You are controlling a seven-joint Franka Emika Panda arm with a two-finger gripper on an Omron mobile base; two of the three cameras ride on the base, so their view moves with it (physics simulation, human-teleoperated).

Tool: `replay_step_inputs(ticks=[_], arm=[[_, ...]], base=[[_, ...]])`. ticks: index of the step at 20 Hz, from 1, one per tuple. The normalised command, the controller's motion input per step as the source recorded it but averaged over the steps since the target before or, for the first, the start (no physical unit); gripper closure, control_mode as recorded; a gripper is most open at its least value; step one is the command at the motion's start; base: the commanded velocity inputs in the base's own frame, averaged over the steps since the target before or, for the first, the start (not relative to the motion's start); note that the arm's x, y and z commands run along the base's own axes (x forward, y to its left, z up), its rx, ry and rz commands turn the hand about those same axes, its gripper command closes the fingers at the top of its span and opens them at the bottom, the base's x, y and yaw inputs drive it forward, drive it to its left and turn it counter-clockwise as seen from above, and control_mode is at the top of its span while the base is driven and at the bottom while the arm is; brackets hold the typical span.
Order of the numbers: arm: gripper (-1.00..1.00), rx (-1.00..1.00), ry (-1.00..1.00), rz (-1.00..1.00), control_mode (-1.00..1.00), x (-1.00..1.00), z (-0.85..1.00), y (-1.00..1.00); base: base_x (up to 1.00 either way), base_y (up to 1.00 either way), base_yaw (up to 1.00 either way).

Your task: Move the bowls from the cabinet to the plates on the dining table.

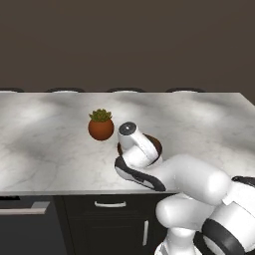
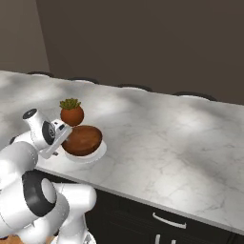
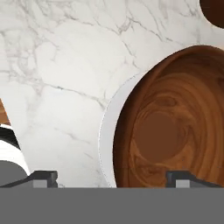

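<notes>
One bowl (image 2: pixel 82 139), the glossy reddish-brown wooden-looking one, sits on a white plate (image 2: pixel 93 156) near the front edge of the dining table (image 2: pixel 181 143), toward its left end in the right base view. The gripper (image 3: pixel 111 177) hangs just above it with jaws spread wide, holding nothing; in the hand view one dark fingertip (image 3: pixel 43 177) stands over bare marble on the near side of the rim, the other over the bowl's inside, so the rim lies between them, untouched as far as I can tell.

Handling, as a judgement: stiff, round, thin-walled, likely light to middling. Glossy finish suggests a slippery surface, so a pinch across the rim wall is the sensible hold, one finger inside, one outside. Wood-like body probably survives a short drop; the plate below may not.

Just beyond the bowl, a small potted plant (image 2: pixel 71 112) in a round reddish pot, close but apart. Farther off, open marble runs right and back to the far edge, where dark chair backs (image 1: pixel 65 90) show against a brown wall. The cream bowl's whereabouts I cannot tell.
</notes>
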Motion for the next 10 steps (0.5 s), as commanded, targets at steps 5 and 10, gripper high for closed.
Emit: replay_step_inputs(ticks=[5,10], arm=[[-1.0,0.04,-0.14,-0.07,-1.0,-0.39,0.53,-0.16],[-1.0,0.1,-0.12,-0.07,-1.0,-0.3,0.66,-0.36]], base=[[0.0,0.0,0.0],[0.0,0.0,0.0]])
